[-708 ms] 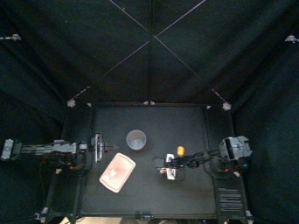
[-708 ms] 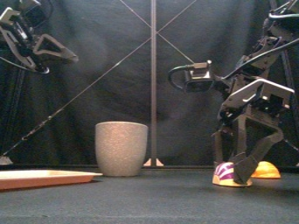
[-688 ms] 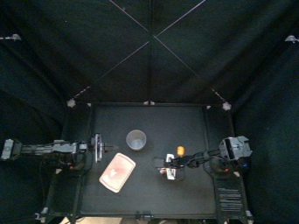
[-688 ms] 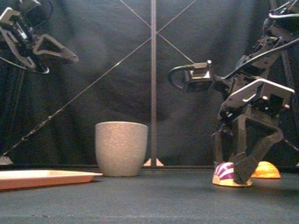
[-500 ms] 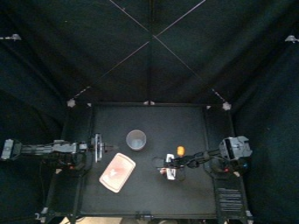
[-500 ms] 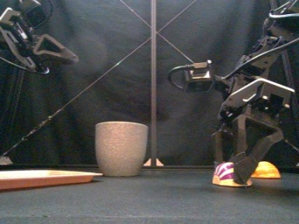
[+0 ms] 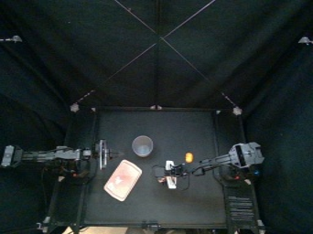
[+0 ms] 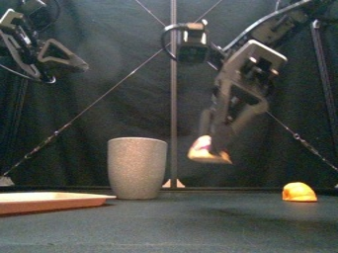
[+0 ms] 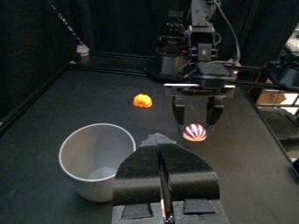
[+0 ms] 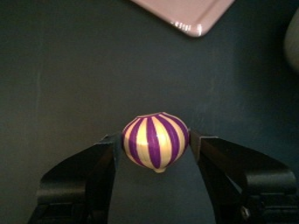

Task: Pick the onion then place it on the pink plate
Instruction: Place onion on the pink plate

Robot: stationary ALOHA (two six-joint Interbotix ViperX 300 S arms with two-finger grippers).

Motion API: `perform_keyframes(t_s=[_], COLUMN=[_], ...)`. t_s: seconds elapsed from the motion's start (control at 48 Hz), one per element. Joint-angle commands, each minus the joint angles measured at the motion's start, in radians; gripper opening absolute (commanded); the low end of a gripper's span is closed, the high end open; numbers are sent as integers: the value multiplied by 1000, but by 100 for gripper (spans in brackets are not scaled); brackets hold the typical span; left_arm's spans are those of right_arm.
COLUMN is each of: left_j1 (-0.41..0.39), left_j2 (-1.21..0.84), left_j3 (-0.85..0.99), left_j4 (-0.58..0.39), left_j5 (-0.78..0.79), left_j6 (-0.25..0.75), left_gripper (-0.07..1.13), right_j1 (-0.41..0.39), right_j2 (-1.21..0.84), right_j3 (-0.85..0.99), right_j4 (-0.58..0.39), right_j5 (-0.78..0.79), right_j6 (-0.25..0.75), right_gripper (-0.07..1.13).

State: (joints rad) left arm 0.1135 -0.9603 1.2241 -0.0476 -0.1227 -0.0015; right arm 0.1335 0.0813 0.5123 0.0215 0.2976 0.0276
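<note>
We see the onion (image 10: 156, 140) clamped between the jaws of the right gripper (image 8: 209, 150), in the air above the table, near the pink plate (image 7: 123, 180) but not over it; the left gripper (image 9: 163, 166) rests at the table's left, jaws together.

The black right gripper (image 8: 209, 148) hangs up in the air, pinching a round striped toy onion (image 10: 156, 143). The black left gripper (image 9: 162, 147) sits at the left side, jaws together.
</note>
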Motion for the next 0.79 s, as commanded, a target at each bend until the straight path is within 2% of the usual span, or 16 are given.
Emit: perform_keyframes(t_s=[0.021, 0.208, 0.333, 0.583, 0.792], left_j1=[11, 18, 26, 35, 46], left_j2=[3, 0, -2, -3, -3], left_j3=[-17, -18, -20, -8, 2], left_j4=[-2, 2, 5, 5, 5], left_j5=[-11, -11, -11, -11, -9], left_j6=[2, 8, 8, 8, 8], left_gripper=[7, 7, 7, 7, 7], right_j1=[0, -5, -5, -6, -8], right_j2=[20, 169, 288, 443, 486], right_j3=[-117, -314, -465, -664, -719], right_j4=[-41, -146, -183, -187, -178], right_j5=[-12, -17, -2, 48, 51], right_j6=[-2, 0, 2, 0, 2], right_gripper=[74, 74, 74, 74, 81])
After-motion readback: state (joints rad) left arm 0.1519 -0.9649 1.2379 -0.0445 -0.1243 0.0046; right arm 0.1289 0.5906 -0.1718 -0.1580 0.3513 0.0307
